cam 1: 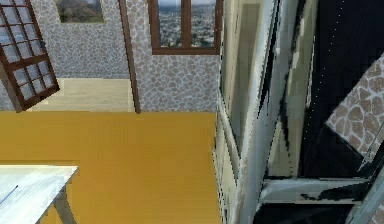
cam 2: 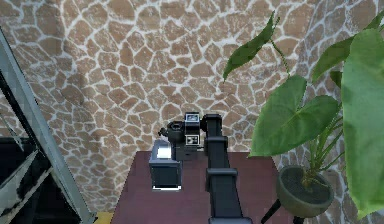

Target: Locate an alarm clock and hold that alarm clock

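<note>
Pincer (cam 2: 166, 133): at the far end of the extended arm (cam 2: 222, 180), left of two white marker squares; whether the fingers are apart, together or on anything cannot be told, nor whether it holds anything, as a thing stands on the surface at it

Task's thing: small boxy object (cam 2: 165, 168), dark with a pale face, plausibly the alarm clock; stands upright on the table, just below and beside the pincer in the arm side view; touching or apart not determinable

Progress, as a judgement: locating looks done, the arm reaching over the table toward the object; a hold lifted clear of the surface is not yet shown

Table (cam 2: 135, 200): dark reddish-brown top, set against the wall

Potted plant (cam 2: 310, 120): broad green leaves, round pot (cam 2: 305, 190) at the table's right end

Room: irregular stone wall (cam 2: 120, 70) behind the table; in the forward view, yellow floor (cam 1: 130, 150), a white table corner (cam 1: 30, 185) at lower left, wood-framed window (cam 1: 185, 25) in a stone wall, a paned window sash (cam 1: 25, 55) at the left, dark-and-white framework (cam 1: 300, 120) close at the right
</note>
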